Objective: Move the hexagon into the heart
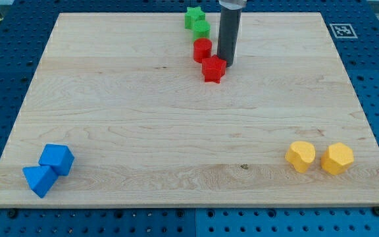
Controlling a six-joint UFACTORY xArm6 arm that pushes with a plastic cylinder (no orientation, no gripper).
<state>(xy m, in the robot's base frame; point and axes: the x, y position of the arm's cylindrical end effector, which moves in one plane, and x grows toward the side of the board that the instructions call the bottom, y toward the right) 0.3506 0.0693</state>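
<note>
The yellow hexagon (337,158) lies near the view's bottom right corner of the wooden board. The yellow heart (301,157) lies just to its left, a small gap between them. My tip (226,64) is far from both, near the view's top centre. It stands right against the upper right side of a red star-like block (214,68), and the dark rod rises from it out of the view's top.
A red round block (202,50) lies just left of the rod. A green round block (201,28) and a green star (193,16) lie above it. A blue cube (57,158) and a blue triangle (39,180) lie at the bottom left.
</note>
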